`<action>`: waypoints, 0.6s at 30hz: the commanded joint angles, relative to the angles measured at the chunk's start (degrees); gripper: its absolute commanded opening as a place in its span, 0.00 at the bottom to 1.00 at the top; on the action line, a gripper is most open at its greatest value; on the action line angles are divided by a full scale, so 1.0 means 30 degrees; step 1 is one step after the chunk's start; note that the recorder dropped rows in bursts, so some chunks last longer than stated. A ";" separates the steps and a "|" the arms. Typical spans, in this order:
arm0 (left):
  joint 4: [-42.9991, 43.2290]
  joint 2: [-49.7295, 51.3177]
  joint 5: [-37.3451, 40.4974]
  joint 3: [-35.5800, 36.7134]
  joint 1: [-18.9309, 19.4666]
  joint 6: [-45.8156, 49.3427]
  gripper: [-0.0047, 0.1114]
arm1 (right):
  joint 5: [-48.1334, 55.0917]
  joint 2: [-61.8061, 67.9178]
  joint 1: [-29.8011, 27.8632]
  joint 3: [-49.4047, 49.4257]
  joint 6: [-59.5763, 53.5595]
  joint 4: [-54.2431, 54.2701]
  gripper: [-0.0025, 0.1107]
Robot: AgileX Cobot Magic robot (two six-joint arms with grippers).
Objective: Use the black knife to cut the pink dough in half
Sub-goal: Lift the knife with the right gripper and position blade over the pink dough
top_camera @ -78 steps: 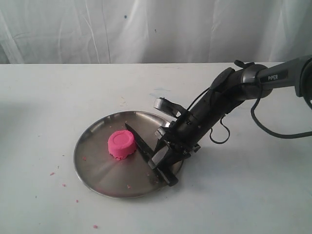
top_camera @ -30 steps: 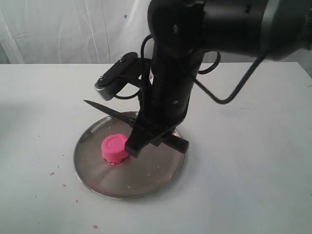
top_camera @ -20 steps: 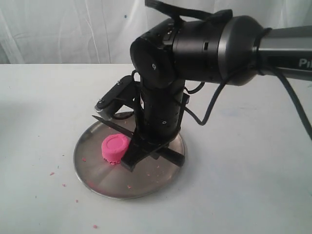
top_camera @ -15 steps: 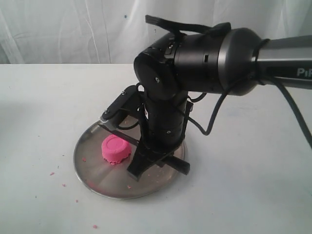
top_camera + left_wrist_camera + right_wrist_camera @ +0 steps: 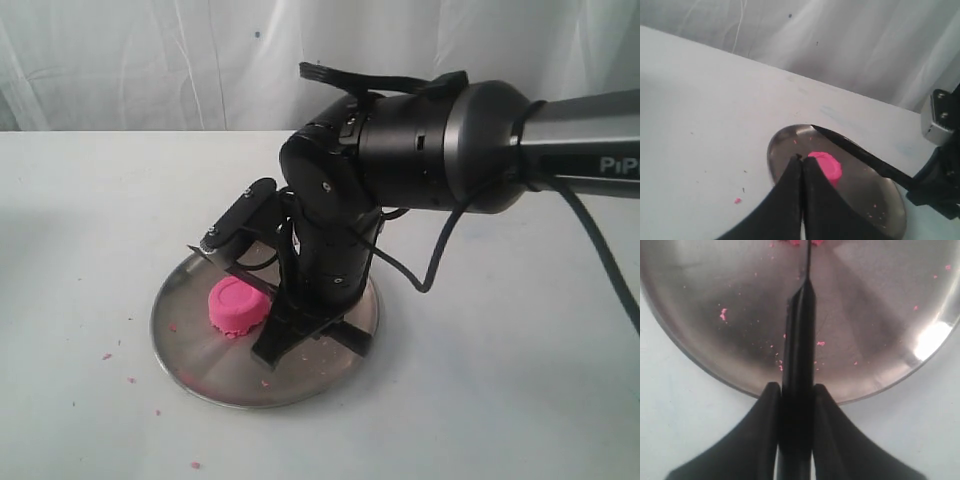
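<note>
The pink dough [image 5: 238, 305] is one whole round puck on the left half of the steel plate [image 5: 200, 370]. My right gripper [image 5: 300, 330] is shut on the handle of the black knife [image 5: 225, 265]. The blade slants over the far side of the dough, its tip to the left; whether it touches is unclear. In the right wrist view the right gripper [image 5: 794, 387] clamps the knife [image 5: 800, 330] above the plate [image 5: 880, 315]. My left gripper [image 5: 801, 159] is shut and empty, hovering well away from the dough [image 5: 827, 164], the knife [image 5: 860, 155] and the plate [image 5: 875, 200].
Tiny pink crumbs [image 5: 106, 356] lie on the white table left and in front of the plate, and more speckle the plate [image 5: 722, 315]. A white curtain [image 5: 150, 60] closes the back. The bulky right arm [image 5: 420, 150] hangs over the plate's right half.
The right gripper took the knife off the plate, swung it over the dough and has lowered the blade toward it. The dough has shifted slightly left.
</note>
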 commanded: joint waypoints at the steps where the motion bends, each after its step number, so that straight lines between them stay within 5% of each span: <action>1: -0.0596 -0.0096 0.2859 -0.2003 -0.0020 -0.1207 0.04 | -0.0273 0.0414 0.0031 0.0030 0.0004 -0.0360 0.02; 11: -0.0515 0.4884 1.1869 -0.9410 -0.0020 0.1442 0.04 | -0.0427 0.0866 0.0031 0.0030 -0.0415 -0.0360 0.02; 18: -0.0515 1.1365 1.1820 -1.2237 -0.0020 0.3752 0.04 | -0.0611 0.1067 0.0031 0.0012 -0.0888 -0.0360 0.02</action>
